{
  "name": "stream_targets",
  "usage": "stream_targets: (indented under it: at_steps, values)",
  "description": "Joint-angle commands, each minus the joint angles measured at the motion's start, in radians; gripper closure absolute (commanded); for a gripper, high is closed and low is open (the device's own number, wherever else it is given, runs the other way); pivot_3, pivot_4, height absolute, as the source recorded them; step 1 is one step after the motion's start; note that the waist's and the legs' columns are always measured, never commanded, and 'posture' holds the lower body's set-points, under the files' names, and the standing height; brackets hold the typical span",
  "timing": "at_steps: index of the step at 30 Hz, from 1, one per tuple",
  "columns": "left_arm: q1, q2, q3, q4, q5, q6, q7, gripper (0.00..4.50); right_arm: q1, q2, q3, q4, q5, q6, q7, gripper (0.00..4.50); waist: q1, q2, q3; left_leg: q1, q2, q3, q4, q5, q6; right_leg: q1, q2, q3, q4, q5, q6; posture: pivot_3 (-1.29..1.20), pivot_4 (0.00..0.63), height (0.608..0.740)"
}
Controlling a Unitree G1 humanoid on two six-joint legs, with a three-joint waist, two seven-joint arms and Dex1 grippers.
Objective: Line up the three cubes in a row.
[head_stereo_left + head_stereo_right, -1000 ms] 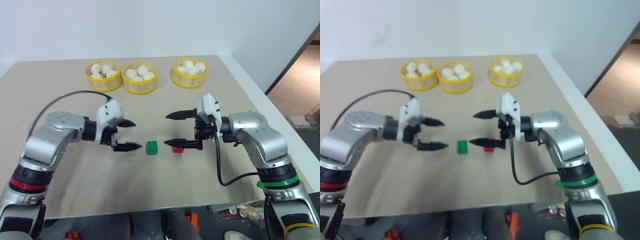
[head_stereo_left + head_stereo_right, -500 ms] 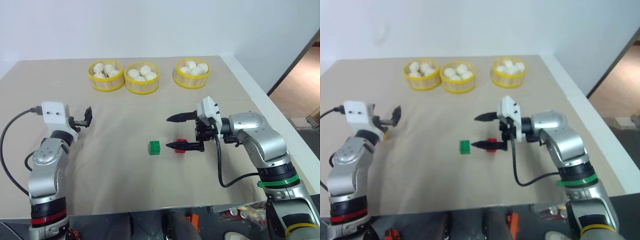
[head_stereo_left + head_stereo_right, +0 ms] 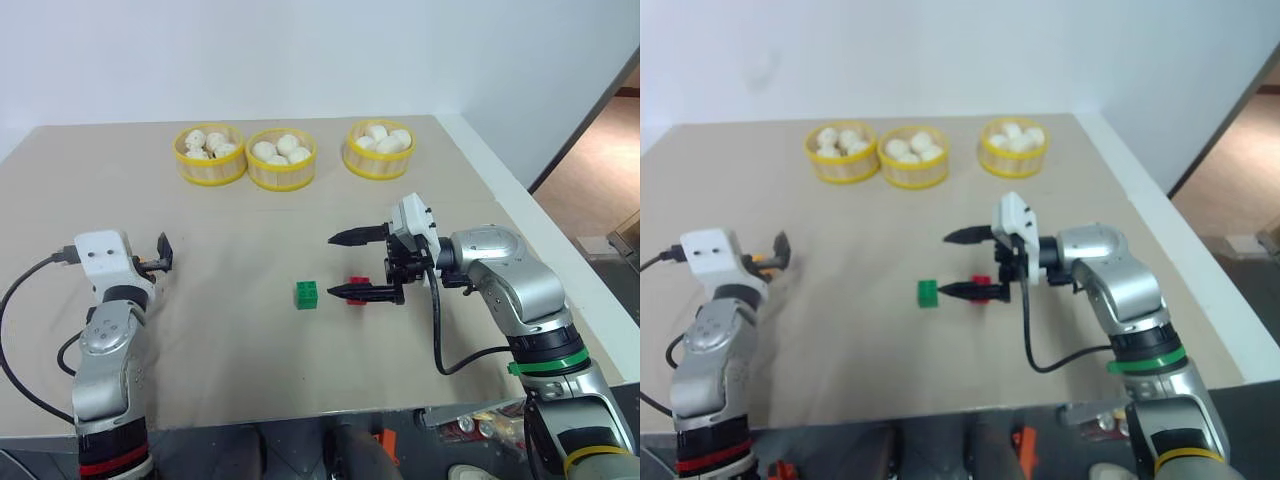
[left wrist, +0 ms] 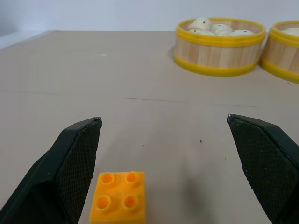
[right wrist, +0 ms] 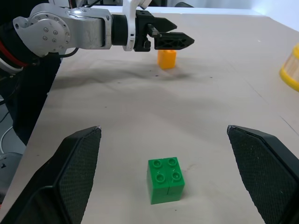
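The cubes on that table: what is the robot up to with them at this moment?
Nothing is held. The left gripper is open over the yellow-orange cube at the table's left side. The right gripper is open near the middle, aimed at the green cube, with the red cube by its lower finger. Green and red sit close together; the yellow-orange one lies far off, so no row yet.

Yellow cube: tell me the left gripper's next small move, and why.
Probably ease the left gripper down and forward, then close on the yellow cube. Its fingers stand wide open, with the cube on the table just before them, nearer one finger. That cube sits far to the left of the green cube and red cube, so it likely has to be carried over to them.
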Motion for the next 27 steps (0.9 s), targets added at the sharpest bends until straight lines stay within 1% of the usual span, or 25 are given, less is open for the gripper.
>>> stream_targets:
  at_steps: [1, 10, 13, 15, 17, 22, 24, 27]
  values:
    - [0.000, -0.003, 0.041, -0.010, -0.020, 0.009, 0.037, 0.04, -0.021, -0.010, -0.023, -0.012, 0.001, -0.012, 0.000, 0.00, 0.000, 0.000, 0.000, 0.000, 0.000, 0.000, 0.000, 0.000, 0.000, 0.000, 0.000, 0.000, 0.000, 0.000, 0.000, 0.00, 0.150, 0.740]
    - [0.042, 0.062, 0.012, 0.037, -0.008, 0.018, 0.002, 0.04, -0.017, -0.020, -0.018, -0.013, -0.009, -0.017, 0.007, 0.00, 0.001, 0.000, 0.000, 0.000, 0.000, 0.000, -0.001, 0.000, 0.000, 0.000, 0.000, 0.000, -0.001, 0.000, 0.000, 0.00, 0.150, 0.740]
    - [0.061, 0.084, 0.006, 0.052, 0.004, -0.004, -0.009, 0.04, -0.015, 0.018, -0.053, -0.009, 0.018, -0.031, -0.026, 0.00, 0.000, 0.000, 0.000, 0.000, 0.000, 0.000, -0.001, 0.000, 0.000, 0.000, 0.000, 0.000, -0.001, 0.000, 0.000, 0.00, 0.150, 0.740]
    - [0.074, 0.088, 0.007, 0.062, -0.002, -0.012, -0.019, 0.04, -0.042, 0.049, -0.084, -0.009, 0.066, 0.036, -0.072, 0.00, 0.001, 0.000, 0.000, 0.000, 0.000, 0.000, -0.002, 0.000, 0.000, 0.000, 0.000, 0.000, -0.001, 0.000, 0.000, 0.00, 0.150, 0.740]
    - [0.083, 0.091, 0.004, 0.069, -0.002, -0.019, -0.031, 0.04, -0.060, 0.060, -0.095, -0.008, 0.082, 0.067, -0.089, 0.00, 0.001, 0.000, 0.000, 0.000, 0.000, 0.000, -0.002, 0.000, 0.000, -0.001, 0.000, 0.000, -0.001, 0.000, 0.000, 0.00, 0.150, 0.740]
    - [0.085, 0.099, 0.000, 0.095, -0.003, -0.036, -0.053, 0.04, -0.079, 0.053, -0.088, 0.009, 0.067, 0.058, -0.085, 0.00, 0.001, 0.000, 0.000, 0.000, 0.000, 0.000, -0.002, 0.000, 0.000, 0.000, -0.001, -0.001, -0.002, 0.000, 0.000, 0.00, 0.150, 0.740]
    - [0.076, 0.100, 0.008, 0.116, -0.024, -0.039, -0.065, 0.04, -0.077, 0.049, -0.078, 0.013, 0.054, 0.043, -0.075, 0.00, 0.001, 0.000, 0.000, 0.000, 0.000, 0.000, -0.002, 0.000, 0.000, 0.000, -0.001, -0.001, -0.002, -0.001, -0.001, 0.00, 0.150, 0.740]
    - [0.065, 0.111, 0.015, 0.142, -0.038, -0.038, -0.078, 0.84, -0.078, 0.051, -0.072, 0.018, 0.043, 0.032, -0.072, 0.00, 0.001, 0.000, 0.000, -0.001, 0.000, 0.000, -0.002, 0.000, 0.000, -0.001, -0.001, -0.001, -0.002, -0.001, -0.001, 0.00, 0.150, 0.740]
